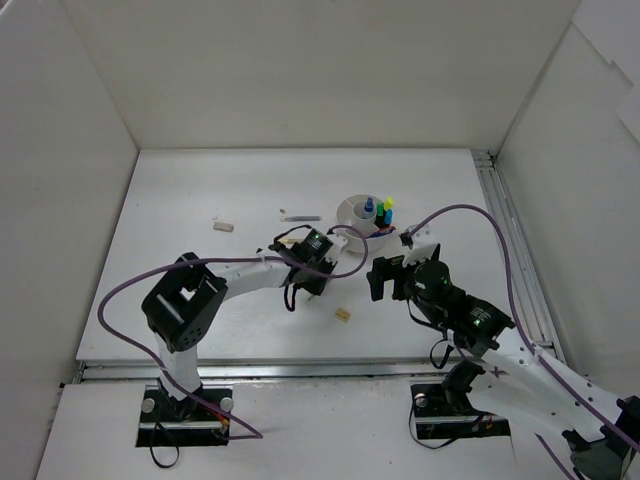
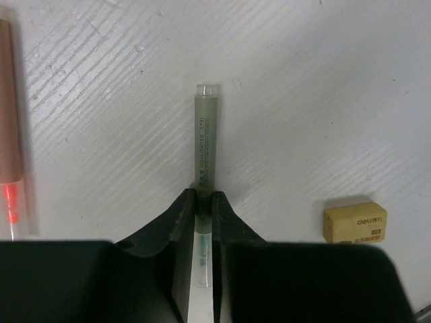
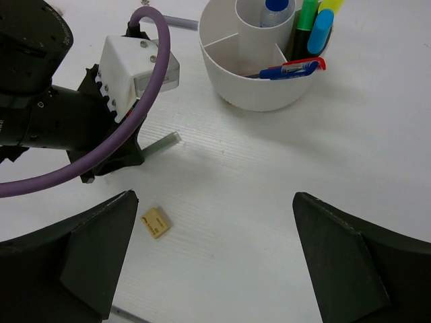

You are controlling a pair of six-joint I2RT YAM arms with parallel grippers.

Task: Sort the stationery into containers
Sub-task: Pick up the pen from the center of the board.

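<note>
Green pen (image 2: 205, 148) in left claw (image 2: 204, 200), beige eraser (image 2: 355, 222) beside, organizer (image 3: 256, 91) nearby

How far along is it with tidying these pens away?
Partly done. The white pot already holds three highlighters, a marker and a red-and-blue pen. The left gripper grips a thin green pen. A near eraser, a far eraser and two pens remain loose.

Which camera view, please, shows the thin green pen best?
The left wrist view: the green pen fills the centre, pinched between the left fingers. The right wrist view shows only its tip; from above the arm hides it.
</note>
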